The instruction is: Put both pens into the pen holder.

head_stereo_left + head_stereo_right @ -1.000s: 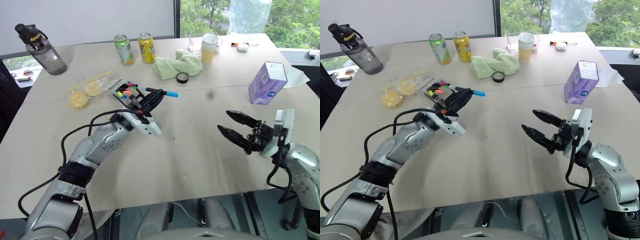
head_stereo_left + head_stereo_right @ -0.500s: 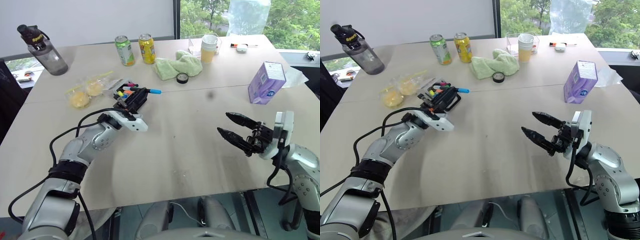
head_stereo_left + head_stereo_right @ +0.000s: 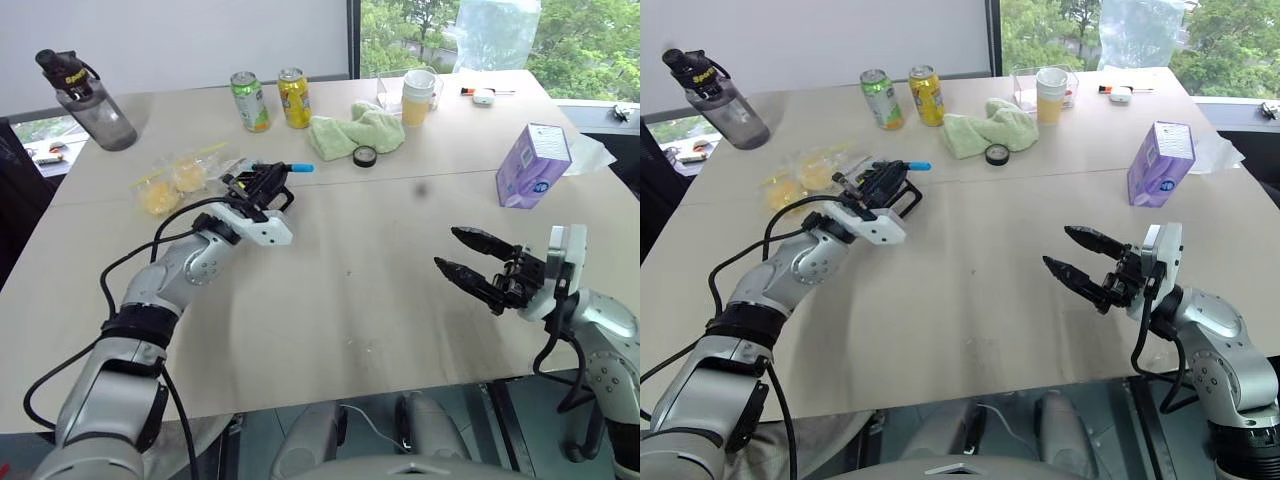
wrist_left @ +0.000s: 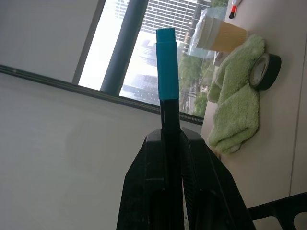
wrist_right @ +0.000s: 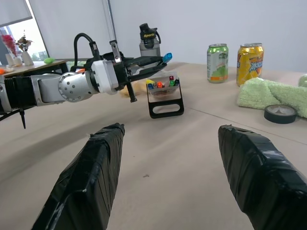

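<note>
My left gripper (image 3: 276, 175) is shut on a thin black pen with a light-blue cap (image 3: 301, 168). The capped end sticks out past the fingertips (image 4: 192, 143) toward the far right. The gripper hovers just above the pen holder (image 5: 165, 98), a small black case with a loop frame and coloured items inside. In the eye views the hand covers most of the holder. The other pen I cannot pick out. My right gripper (image 3: 447, 248) stands open and holds nothing, low at the near right, far from the holder.
At the back stand a water bottle (image 3: 85, 90), two cans (image 3: 270, 98), a green cloth (image 3: 355, 130), a black tape roll (image 3: 365, 155) and a paper cup (image 3: 420, 95). A purple box (image 3: 535, 165) sits at the right. Bagged yellow food (image 3: 165, 185) lies left of the holder.
My left gripper has carried the blue-capped pen away from me and to the left, from right of the holder to over it. The right gripper has not moved.
</note>
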Motion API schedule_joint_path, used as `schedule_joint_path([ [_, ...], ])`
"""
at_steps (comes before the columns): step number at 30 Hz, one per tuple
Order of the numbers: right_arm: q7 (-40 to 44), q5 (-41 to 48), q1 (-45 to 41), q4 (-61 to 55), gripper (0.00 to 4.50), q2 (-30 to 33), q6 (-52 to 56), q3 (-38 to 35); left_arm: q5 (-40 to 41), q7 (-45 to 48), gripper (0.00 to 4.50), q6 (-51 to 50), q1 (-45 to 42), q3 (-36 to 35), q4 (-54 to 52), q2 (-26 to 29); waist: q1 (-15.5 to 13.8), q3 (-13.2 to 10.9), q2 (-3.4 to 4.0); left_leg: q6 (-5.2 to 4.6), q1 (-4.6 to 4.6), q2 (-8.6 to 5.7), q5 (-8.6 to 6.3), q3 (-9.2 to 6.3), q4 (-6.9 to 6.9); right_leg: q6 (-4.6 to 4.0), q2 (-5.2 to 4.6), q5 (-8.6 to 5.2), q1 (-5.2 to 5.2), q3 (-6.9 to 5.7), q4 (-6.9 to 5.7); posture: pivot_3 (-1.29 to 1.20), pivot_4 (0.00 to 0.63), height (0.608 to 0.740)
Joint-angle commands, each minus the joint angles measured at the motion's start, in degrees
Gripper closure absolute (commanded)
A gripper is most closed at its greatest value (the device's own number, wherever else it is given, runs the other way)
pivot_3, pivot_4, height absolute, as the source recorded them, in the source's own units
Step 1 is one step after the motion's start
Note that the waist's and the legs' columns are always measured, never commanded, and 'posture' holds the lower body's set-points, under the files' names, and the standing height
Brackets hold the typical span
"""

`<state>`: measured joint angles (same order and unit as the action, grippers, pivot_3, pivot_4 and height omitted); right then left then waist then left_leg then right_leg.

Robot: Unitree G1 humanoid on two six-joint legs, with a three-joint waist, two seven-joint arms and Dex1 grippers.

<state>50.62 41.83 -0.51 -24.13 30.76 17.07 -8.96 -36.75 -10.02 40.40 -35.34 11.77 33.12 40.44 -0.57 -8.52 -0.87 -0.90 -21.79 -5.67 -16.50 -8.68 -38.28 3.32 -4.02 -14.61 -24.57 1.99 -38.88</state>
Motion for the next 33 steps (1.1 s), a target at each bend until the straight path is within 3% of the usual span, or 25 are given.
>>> schedule_joint_path([
  [1, -0.5, 0.4, -0.6, -1.9, 1.14, -0.2, -0.6, -0.8, 1.8, -0.8, 4.35, 1.3, -1.4, -0.8, 2.3, -0.6, 0.0, 0.0, 0.0, 0.0, 0.0, 0.0, 0.0, 0.0, 0.0, 0.0, 0.0, 0.0, 0.0, 0.0, 0.0, 0.0, 0.15, 0.74],
  [12, -1.2, 0.0, 0.6, -2.5, 1.14, -0.4, -1.0, -0.6, 2.2, 0.5, 4.35, 4.2, -1.4, -0.2, 0.6, -1.6, 0.0, 0.0, -0.01, -0.01, 0.0, 0.0, 0.0, 0.01, -0.01, 0.0, -0.01, 0.0, 0.0, 0.01, -0.01, 0.0, 0.15, 0.74],
  [25, -0.8, -0.6, 0.8, -2.2, 1.14, -0.6, -1.3, -0.7, 7.5, 4.2, 4.35, -0.1, -1.6, -2.5, 5.2, -2.6, 0.5, 0.0, -0.01, -0.01, 0.0, 0.0, -0.01, 0.01, -0.03, 0.0, 0.0, 0.0, 0.0, 0.0, -0.03, 0.0, 0.15, 0.74],
  [28, -1.0, -0.8, 0.9, -2.3, 1.14, -0.6, -1.3, -0.8, 7.4, 3.9, 3.36, -0.4, -1.8, -2.6, 5.9, -2.4, 0.7, 0.0, -0.02, -0.01, 0.0, -0.01, -0.01, 0.01, -0.03, 0.0, -0.01, 0.0, 0.0, 0.01, -0.02, 0.0, 0.15, 0.74],
  [33, -1.1, -0.8, 0.9, -2.3, 1.14, -0.5, -1.2, -0.9, 7.1, 3.0, 1.01, -0.5, -2.2, -2.7, 6.2, -2.3, 1.1, 0.0, -0.02, -0.01, -0.01, -0.01, -0.01, 0.01, -0.03, 0.0, -0.01, 0.0, 0.0, 0.01, -0.03, 0.0, 0.15, 0.74],
])
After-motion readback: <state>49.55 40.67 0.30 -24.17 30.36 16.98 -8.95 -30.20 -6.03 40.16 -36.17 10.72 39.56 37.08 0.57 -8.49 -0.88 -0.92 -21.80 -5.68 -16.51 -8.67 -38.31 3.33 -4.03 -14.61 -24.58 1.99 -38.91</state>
